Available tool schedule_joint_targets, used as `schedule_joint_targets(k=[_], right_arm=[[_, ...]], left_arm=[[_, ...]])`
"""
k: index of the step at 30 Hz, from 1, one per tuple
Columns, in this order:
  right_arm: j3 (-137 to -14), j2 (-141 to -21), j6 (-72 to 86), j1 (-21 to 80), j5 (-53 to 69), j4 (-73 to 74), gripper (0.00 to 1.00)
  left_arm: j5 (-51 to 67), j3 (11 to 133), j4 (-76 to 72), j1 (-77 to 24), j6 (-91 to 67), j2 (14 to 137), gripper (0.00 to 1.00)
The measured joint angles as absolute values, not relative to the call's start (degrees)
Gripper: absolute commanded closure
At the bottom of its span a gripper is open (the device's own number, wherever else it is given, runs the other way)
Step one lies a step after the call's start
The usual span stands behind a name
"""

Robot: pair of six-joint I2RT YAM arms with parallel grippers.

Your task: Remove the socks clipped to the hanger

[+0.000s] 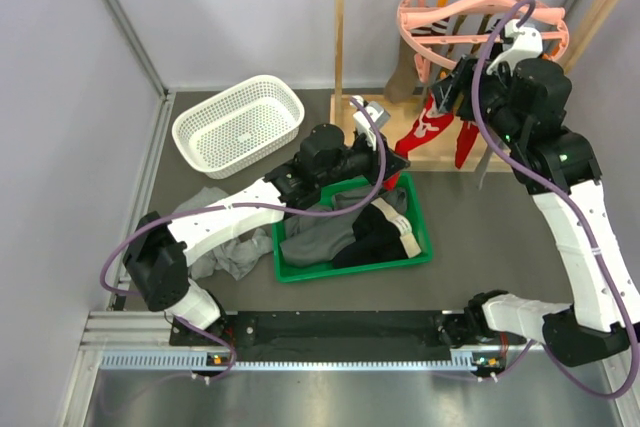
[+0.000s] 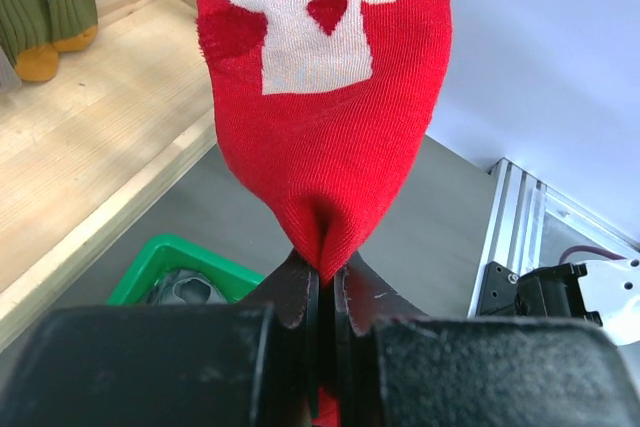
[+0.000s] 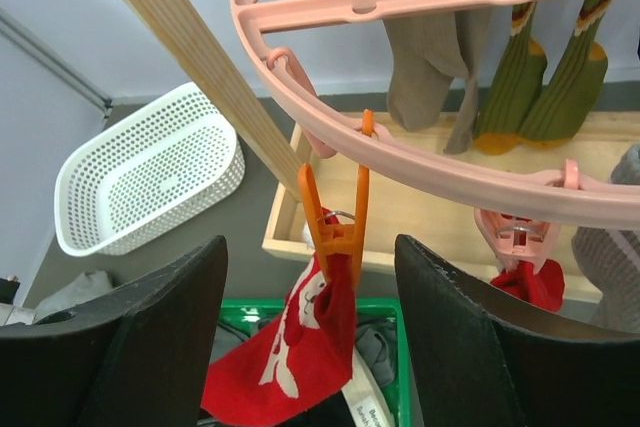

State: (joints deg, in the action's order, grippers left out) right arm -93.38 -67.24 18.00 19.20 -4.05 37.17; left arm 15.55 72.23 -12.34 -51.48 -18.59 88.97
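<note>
Sock, red with white print (image 2: 320, 127): the toe is pinched in my left hand (image 2: 325, 282), fingers clenched flat on the fabric. The rest of it runs straight up from that hand to its clip. I read this as a tension hold, so the sock comes to me once the clip lets go.

Right hand (image 3: 310, 247) is spread wide, one finger either side of the orange clip (image 3: 335, 217) biting the cuff. No contact that I can see. My guess is the next move is to squeeze the clip's upper tabs.

The clip hangs off the outer ring of the pink hanger (image 3: 420, 162), just above the right hand. Past that hand are a tan sock (image 3: 420, 77) and olive socks (image 3: 560, 77). A second red sock (image 3: 530, 282) is near its right finger.

In the way: the wooden rack post (image 3: 190, 67) slants close by the left finger, and the ring is tight overhead. Green bin (image 2: 160, 262) sits below my left hand on the surface (image 1: 480, 247). White basket (image 3: 150, 182) is off beyond the right hand's left finger.
</note>
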Motion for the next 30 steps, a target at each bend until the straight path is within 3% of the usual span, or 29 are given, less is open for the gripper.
schedule_joint_targets(k=[17, 20, 21, 24, 30], right_arm=[[-92.2, -69.4, 18.1, 19.2, -6.5, 33.6, 0.46], [-91.7, -69.6, 18.1, 19.2, -6.7, 33.1, 0.63], [-91.5, -69.6, 18.0, 19.2, -6.8, 32.8, 0.74], [-91.5, -69.6, 18.1, 19.2, -7.1, 32.4, 0.9], [-89.9, -68.8, 18.0, 19.2, -7.7, 30.1, 0.93]], left_arm=[[15.6, 72.2, -12.0, -51.9, -19.0, 89.0, 1.0], [15.6, 72.2, -11.9, -52.0, -19.0, 89.0, 1.0], [15.6, 72.2, -11.9, -52.0, -19.0, 89.0, 1.0], [15.6, 72.2, -11.8, -52.2, -18.9, 89.0, 1.0], [15.3, 71.4, -11.7, -52.2, -19.0, 88.4, 1.0]])
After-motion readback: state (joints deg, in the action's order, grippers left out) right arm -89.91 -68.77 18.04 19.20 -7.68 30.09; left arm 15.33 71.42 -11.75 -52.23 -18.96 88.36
